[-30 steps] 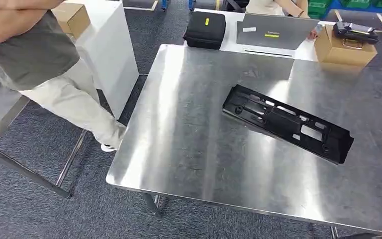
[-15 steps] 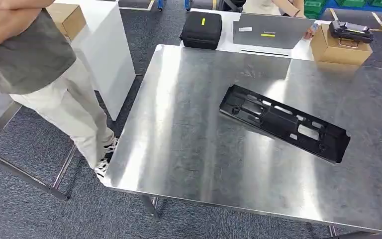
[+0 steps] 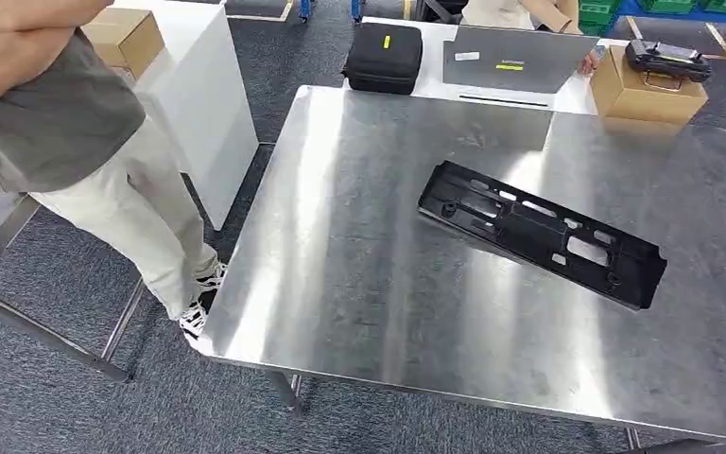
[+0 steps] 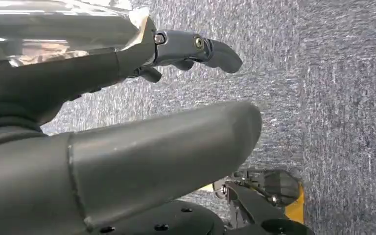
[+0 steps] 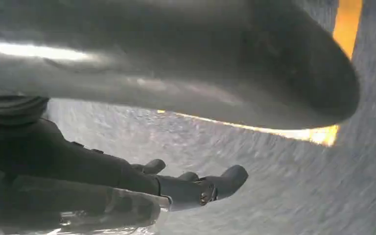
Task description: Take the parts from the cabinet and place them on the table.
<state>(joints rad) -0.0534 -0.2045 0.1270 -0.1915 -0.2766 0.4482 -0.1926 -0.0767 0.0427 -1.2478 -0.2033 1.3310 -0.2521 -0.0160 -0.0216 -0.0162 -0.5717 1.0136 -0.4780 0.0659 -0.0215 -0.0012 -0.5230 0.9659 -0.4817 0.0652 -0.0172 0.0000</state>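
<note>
A long black plastic part (image 3: 541,234) with several cut-outs lies flat and slanted on the steel table (image 3: 359,274), right of its middle. My left hand (image 4: 127,117) hangs over grey carpet with its thumb and dark fingers spread apart and nothing between them. My right hand (image 5: 176,122) also hangs above the carpet, fingers stretched out and holding nothing.
A person (image 3: 76,132) in a grey shirt and light trousers stands with folded arms at the table's left corner. Behind stand a white cabinet (image 3: 208,104) with a cardboard box (image 3: 125,38), a black case (image 3: 384,57), a laptop (image 3: 510,59) and another box (image 3: 645,90).
The head view has shifted a little, so the whole scene sits slightly differently. The person has stepped a bit closer to the table's corner. The black part stays in place.
</note>
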